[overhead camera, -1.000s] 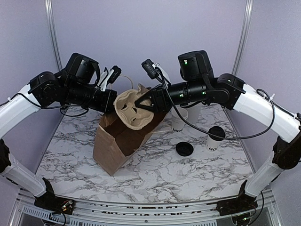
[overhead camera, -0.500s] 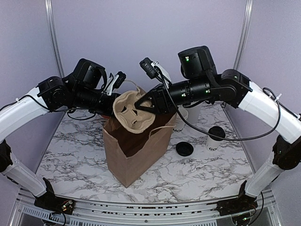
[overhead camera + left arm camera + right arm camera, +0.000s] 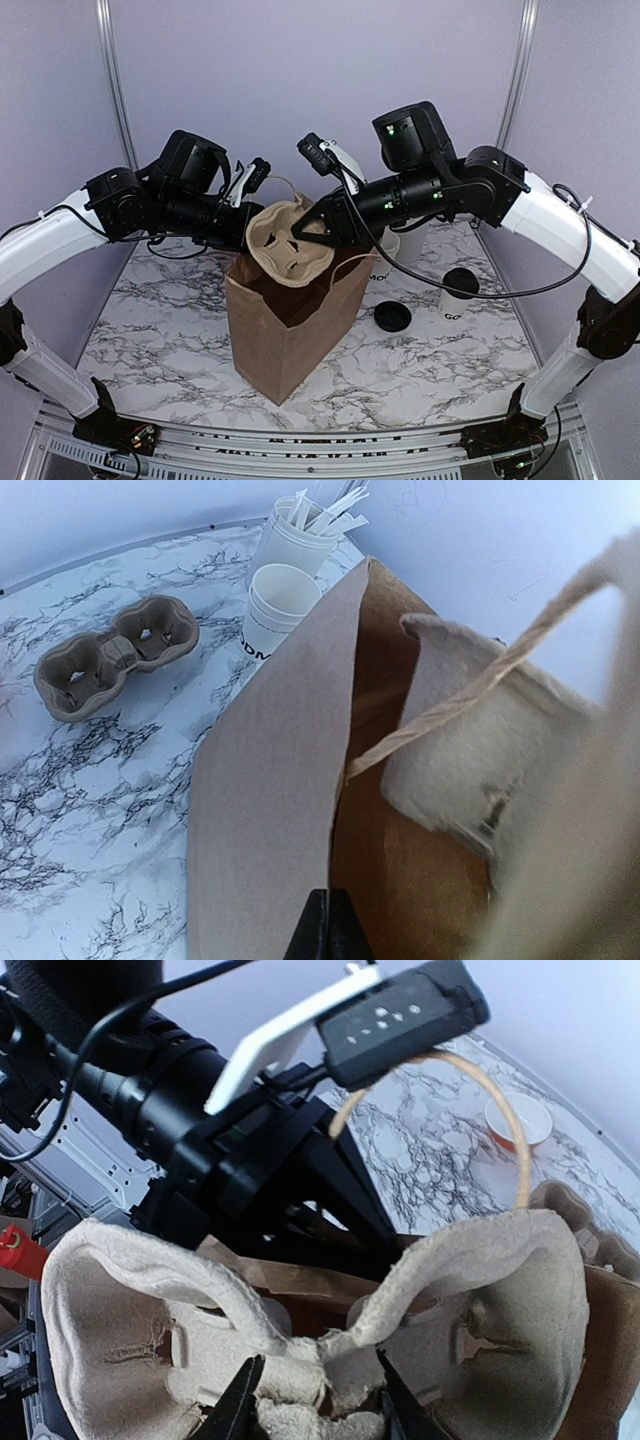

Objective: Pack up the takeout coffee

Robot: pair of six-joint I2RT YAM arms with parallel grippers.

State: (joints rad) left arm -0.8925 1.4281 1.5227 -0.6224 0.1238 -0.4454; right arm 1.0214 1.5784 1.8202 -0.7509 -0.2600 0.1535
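Note:
An open white paper cup (image 3: 384, 258) with dark lettering stands right of the bag; it also shows in the left wrist view (image 3: 274, 608). A loose black lid (image 3: 392, 316) lies on the table in front of it. A second lettered cup (image 3: 459, 294) with a black lid on it stands further right. My left gripper (image 3: 244, 224) is shut on the rim of the brown paper bag (image 3: 290, 325), its fingers (image 3: 327, 920) pinching the bag's edge (image 3: 345, 730). My right gripper (image 3: 318, 1362) holds the middle of a brown pulp cup carrier (image 3: 285, 240) tilted in the bag's mouth.
A second pulp carrier (image 3: 115, 655) lies on the marble table (image 3: 420, 370), and a white cup of stirrers (image 3: 300, 535) stands behind the open cup. A small reddish cup (image 3: 518, 1120) sits on the table. Both arms meet above the bag.
The bag has gone from leaning over to standing upright and has shifted right. The left arm moved right with its rim. The carrier now sits lower in the bag's mouth.

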